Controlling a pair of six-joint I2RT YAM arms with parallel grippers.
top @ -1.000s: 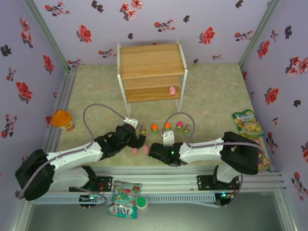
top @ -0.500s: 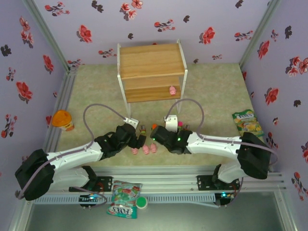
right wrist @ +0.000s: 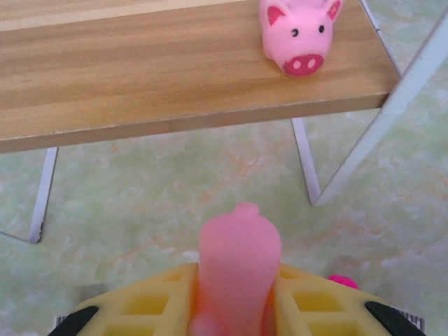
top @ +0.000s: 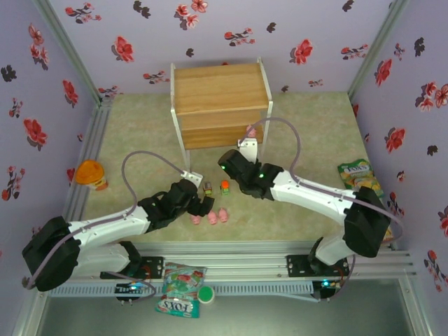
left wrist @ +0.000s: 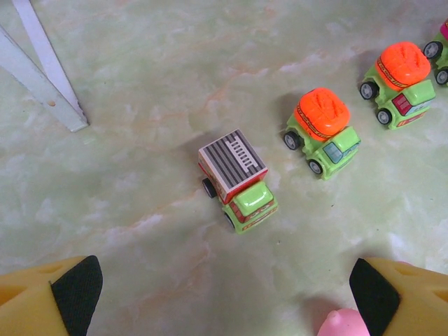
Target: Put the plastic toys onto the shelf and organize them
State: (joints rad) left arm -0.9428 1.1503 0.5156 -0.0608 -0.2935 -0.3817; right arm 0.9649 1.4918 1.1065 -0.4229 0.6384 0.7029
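Observation:
The shelf (top: 220,105) stands at the back, and one pink pig (top: 250,130) sits on its lower board (right wrist: 175,70), also seen from the right wrist (right wrist: 294,31). My right gripper (right wrist: 238,308) is shut on another pink pig (right wrist: 239,259) and hovers just in front of the shelf (top: 225,162). My left gripper (top: 203,204) is open low over the floor (left wrist: 224,294). Ahead of it stand a grey-topped car (left wrist: 238,178) and two orange-topped cars (left wrist: 323,129) (left wrist: 399,73). A pink pig (left wrist: 343,325) lies by its right finger. Three pigs (top: 212,218) lie near it.
An orange-lidded jar (top: 91,173) stands at the left wall. Candy bags lie at the right (top: 360,178) and at the near edge (top: 180,285). A white shelf leg (left wrist: 42,70) stands to the left of the cars. Flowered walls close in three sides.
My right arm has swung from the row of toys on the floor up and back toward the shelf, carrying the pink pig. The left arm has stayed put.

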